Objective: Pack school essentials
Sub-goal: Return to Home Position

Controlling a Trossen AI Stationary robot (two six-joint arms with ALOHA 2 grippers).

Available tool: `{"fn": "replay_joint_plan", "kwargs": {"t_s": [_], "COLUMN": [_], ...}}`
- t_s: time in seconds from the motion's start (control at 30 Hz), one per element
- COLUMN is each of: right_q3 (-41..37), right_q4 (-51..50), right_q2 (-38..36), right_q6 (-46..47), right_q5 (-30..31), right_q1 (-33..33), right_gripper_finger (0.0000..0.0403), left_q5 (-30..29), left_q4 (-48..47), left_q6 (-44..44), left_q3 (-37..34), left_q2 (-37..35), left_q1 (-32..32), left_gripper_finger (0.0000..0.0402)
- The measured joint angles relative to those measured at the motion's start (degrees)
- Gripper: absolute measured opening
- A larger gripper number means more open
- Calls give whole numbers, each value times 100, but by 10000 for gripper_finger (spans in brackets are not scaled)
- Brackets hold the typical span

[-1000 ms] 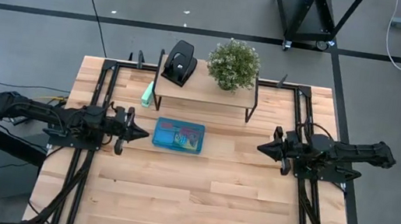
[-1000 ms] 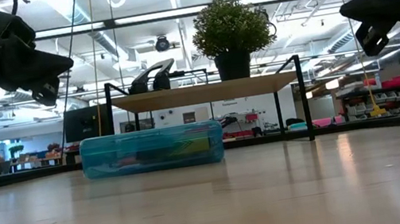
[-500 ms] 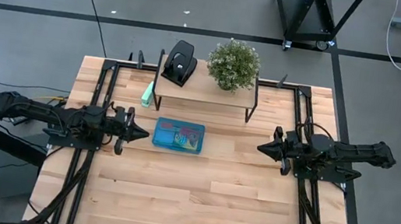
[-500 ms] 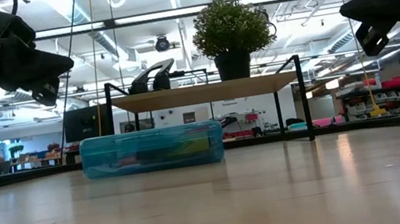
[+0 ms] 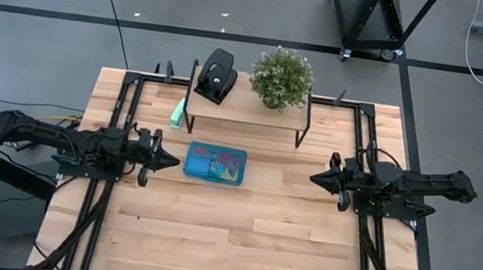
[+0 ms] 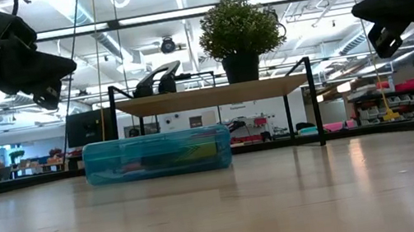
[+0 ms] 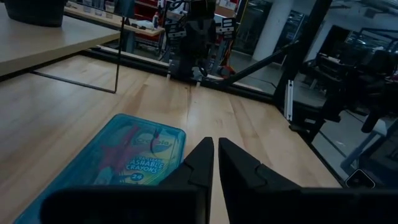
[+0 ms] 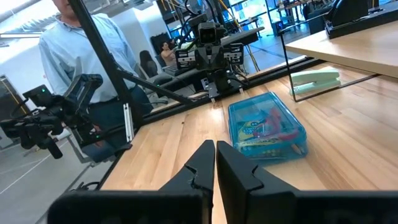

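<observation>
Comparing against the last second, we find nothing has shifted. Over the table (image 5: 236, 238) both arms hang raised and level, one at each side. The blue supply box (image 5: 215, 163) lies closed near the middle, just on the near side of the shelf (image 5: 245, 109), with the crayon box (image 7: 138, 163) showing through its lid. The left gripper (image 5: 155, 159) points at it from just left and the right gripper (image 5: 316, 179) from well right, both pressed together, empty. We judge the packing finished.

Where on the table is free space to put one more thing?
Bare: the front half of the wooden table, before the closed blue plastic box, and the strip between it and the right gripper. Tight: the left gripper hangs close beside the box.
</observation>
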Motion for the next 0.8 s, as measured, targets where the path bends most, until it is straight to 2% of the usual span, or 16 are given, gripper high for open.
{"fn": "replay_joint_plan", "kwargs": {"t_s": [0.3, 0.8], "right_q3": [0, 0], "right_q4": [1, 1], "right_q2": [0, -1], "right_q6": [0, 0], "right_q5": [0, 2], "right_q1": [1, 2], "right_gripper_finger": [25, 25], "left_q5": [2, 1], "left_q4": [0, 0], "left_q6": [0, 0], "left_q3": [-2, -2], "left_q2": [0, 1], "left_q1": [0, 0], "left_gripper_finger": [23, 31]}}
